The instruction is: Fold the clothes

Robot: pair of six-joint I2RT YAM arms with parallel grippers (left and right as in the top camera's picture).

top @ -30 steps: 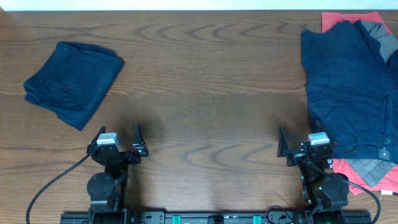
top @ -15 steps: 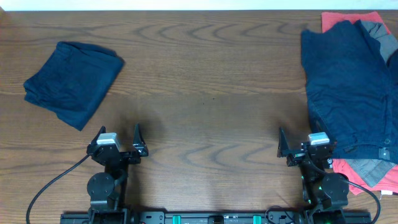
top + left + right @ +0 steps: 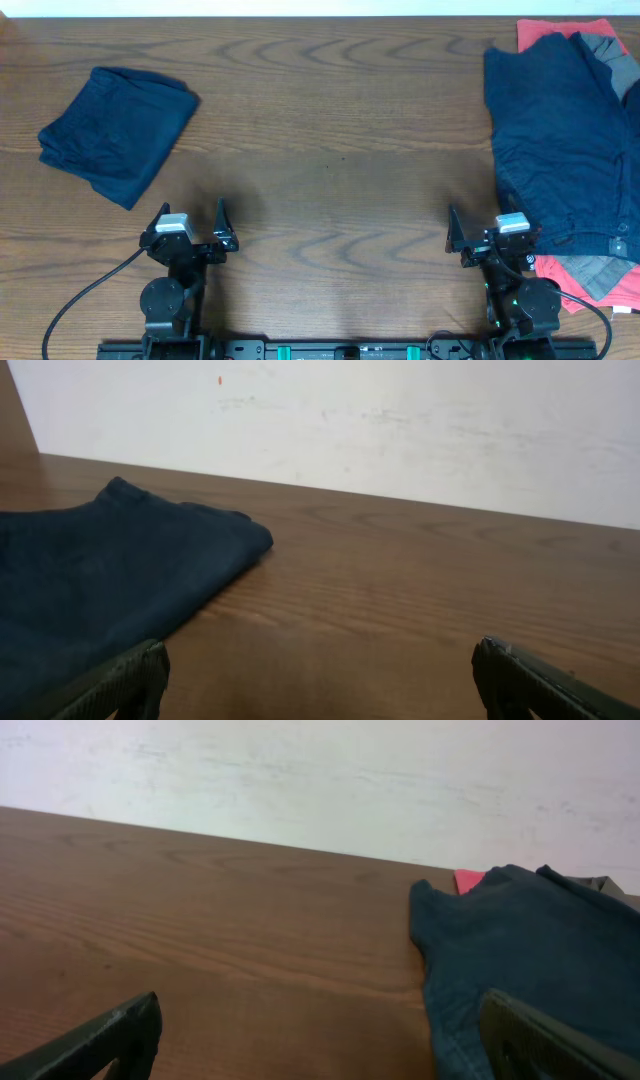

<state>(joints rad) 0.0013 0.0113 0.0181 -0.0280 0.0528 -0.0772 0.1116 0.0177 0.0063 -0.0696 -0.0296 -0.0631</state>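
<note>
Dark navy shorts (image 3: 565, 140) lie spread flat at the right edge of the table, waistband and small metal button toward the front; they also show in the right wrist view (image 3: 530, 960). A folded navy garment (image 3: 115, 130) lies at the far left, also seen in the left wrist view (image 3: 90, 590). My left gripper (image 3: 190, 215) is open and empty near the front edge, below the folded garment. My right gripper (image 3: 487, 222) is open and empty near the front edge, its right finger at the shorts' lower left corner.
A red-orange cloth (image 3: 560, 32) and a grey garment (image 3: 605, 45) lie under the shorts at the far right, showing again at the front right (image 3: 590, 275). A white wall (image 3: 400, 420) rises behind the table's far edge.
</note>
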